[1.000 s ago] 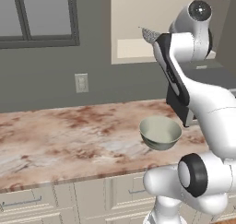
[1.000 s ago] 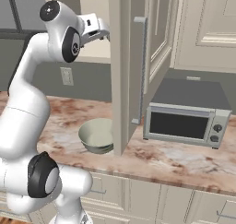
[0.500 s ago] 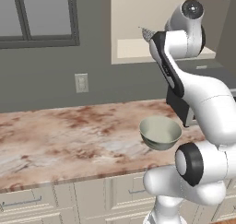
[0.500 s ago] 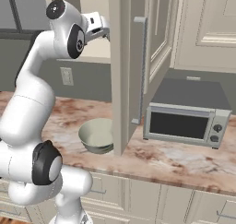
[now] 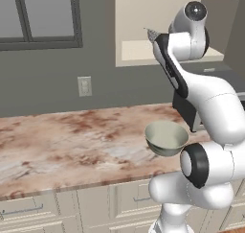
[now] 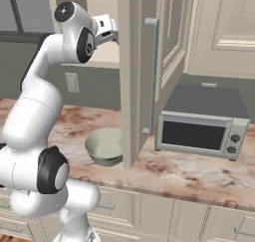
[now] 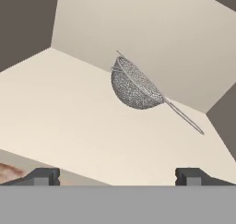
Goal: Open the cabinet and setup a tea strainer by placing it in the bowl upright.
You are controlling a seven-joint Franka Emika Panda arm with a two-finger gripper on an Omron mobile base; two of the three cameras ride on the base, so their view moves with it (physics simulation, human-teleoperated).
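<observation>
The cabinet [image 6: 134, 76] stands open, its door swung out edge-on above the counter [image 5: 72, 141]. On its beige floor the strainer [image 7: 134, 87] lies tipped, wire handle running toward 4 o'clock in the hand view. The hand [image 7: 117, 176] is raised at the cabinet mouth, fingers wide apart and empty, short of the strainer. The bowl [image 5: 166, 138] sits on the counter below, at the arm's 9 o'clock in the left base view.

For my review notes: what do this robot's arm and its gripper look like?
Glossy white rounded arm segments, joined by dark grey-black round joint caps and a black strip along one link. No loose cables or markings visible. The small white-and-grey gripper ends in two short dark grey fingers.
</observation>
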